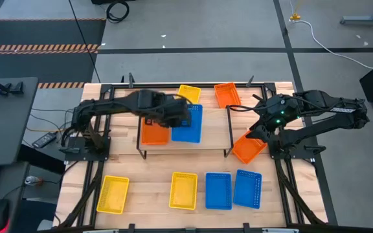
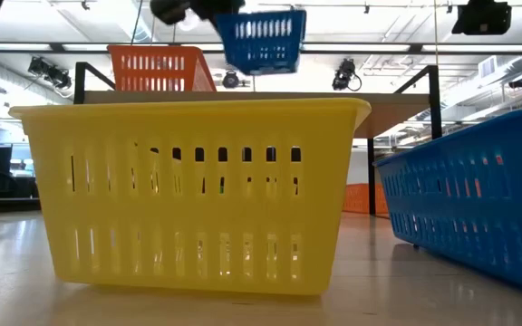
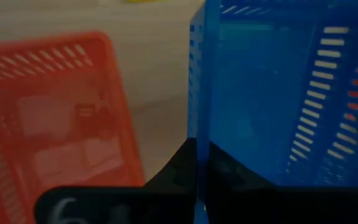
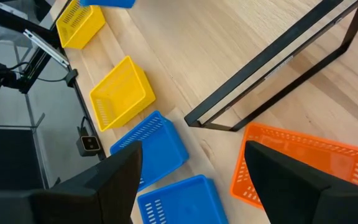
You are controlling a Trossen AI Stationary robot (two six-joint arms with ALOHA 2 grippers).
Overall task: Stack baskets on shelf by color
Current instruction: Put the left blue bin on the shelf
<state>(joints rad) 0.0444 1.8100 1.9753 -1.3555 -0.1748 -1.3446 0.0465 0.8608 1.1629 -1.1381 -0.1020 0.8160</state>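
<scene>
left gripper (image 1: pixel 185 115): over the shelf's middle, jaws closed on the wall of a blue basket (image 1: pixel 188 123), held clear above the board in the low view.
right gripper (image 1: pixel 259 129): off the shelf's right end, jaws spread wide, holding nothing, above a tilted orange basket (image 1: pixel 248 146) lying on the bench (image 1: pixel 147 188).
shelf (image 1: pixel 215 126): light-wood board on black legs, mid-bench.
on shelf: one orange basket (image 1: pixel 155 133), left part, just beside the blue one.
behind shelf: yellow basket (image 1: pixel 188 93); orange basket (image 1: pixel 226 94).
front row, left to right: yellow basket (image 1: pixel 112 194); yellow basket (image 1: pixel 183 190); blue basket (image 1: pixel 217 191); blue basket (image 1: pixel 247 188).
</scene>
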